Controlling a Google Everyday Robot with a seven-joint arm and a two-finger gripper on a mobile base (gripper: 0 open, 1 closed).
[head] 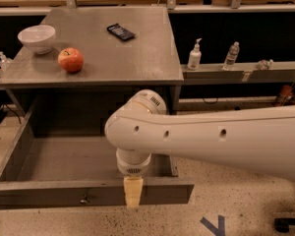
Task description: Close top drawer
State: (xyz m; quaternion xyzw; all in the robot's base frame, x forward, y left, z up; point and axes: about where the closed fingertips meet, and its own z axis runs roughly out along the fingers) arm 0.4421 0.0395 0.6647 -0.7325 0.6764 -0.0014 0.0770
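Note:
The top drawer (49, 193) is a wide grey wooden drawer pulled fully out of the cabinet, its inside bare. A small metal knob (84, 199) sits at the centre of its flat front. My white arm reaches in from the right. My gripper (132, 192) hangs straight down at the drawer's front edge, right of the knob, its tan tip lying over the front panel.
On the cabinet top (137, 58) stand a white bowl (37, 37), a red apple (71, 60) and a black phone (121, 32). A shelf to the right holds a pump bottle (194, 55) and a water bottle (231, 56). Blue tape (214, 225) marks the floor.

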